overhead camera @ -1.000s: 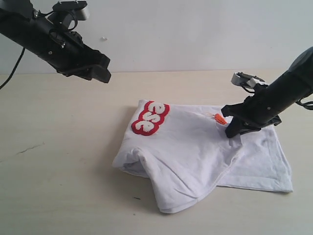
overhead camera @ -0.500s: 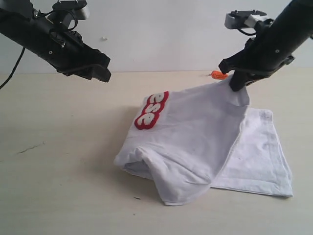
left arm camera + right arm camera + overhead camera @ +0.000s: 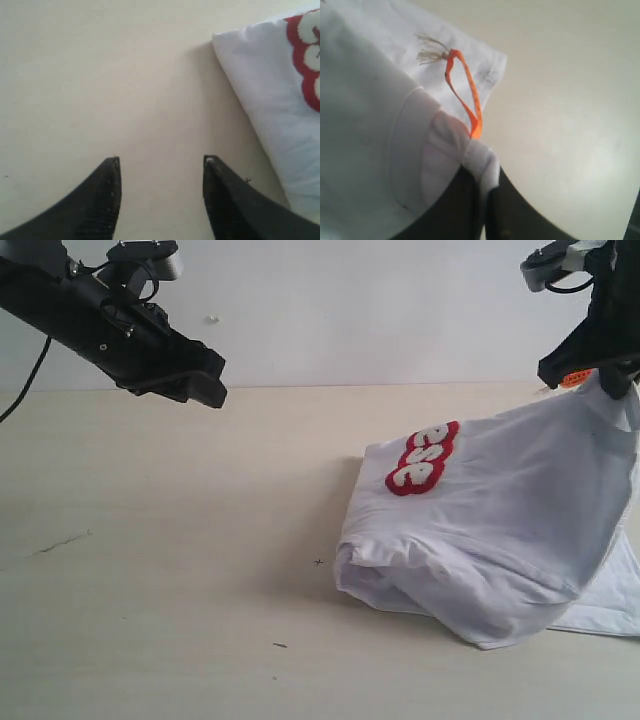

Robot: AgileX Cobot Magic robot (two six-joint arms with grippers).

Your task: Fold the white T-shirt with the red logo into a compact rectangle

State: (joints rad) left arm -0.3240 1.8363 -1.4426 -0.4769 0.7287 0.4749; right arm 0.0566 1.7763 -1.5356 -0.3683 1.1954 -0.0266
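At about ten o'clock in the exterior view the left gripper (image 3: 205, 388) hangs above the table (image 3: 150, 540). Its jaws are moderately apart with nothing between them, and only bare tabletop shows under them in the wrist view (image 3: 162, 160). It supports no part of the cloth, so the whole load is on the other arm.

The white T-shirt (image 3: 500, 520) fills the four o'clock part of the scene. It is a slack bundle with its low edge on the table, and the red logo (image 3: 423, 458) runs across its upper face, only partly showing. A flatter layer lies under it towards the frame edge.

At two o'clock the right gripper (image 3: 600, 375) is closed on a small bunch of the shirt's edge, beside the orange tag (image 3: 465, 95). The bite looks thin (image 3: 482, 175), though I cannot tell how many layers it takes.

The main risk is that the edge slips out under the hanging weight and the cloth drops in a heap. A pull further towards three o'clock could also drag the resting folds sideways and undo them, or carry the shirt off the working area. With no left grip, the bundle may twist, which would skew the rectangle.
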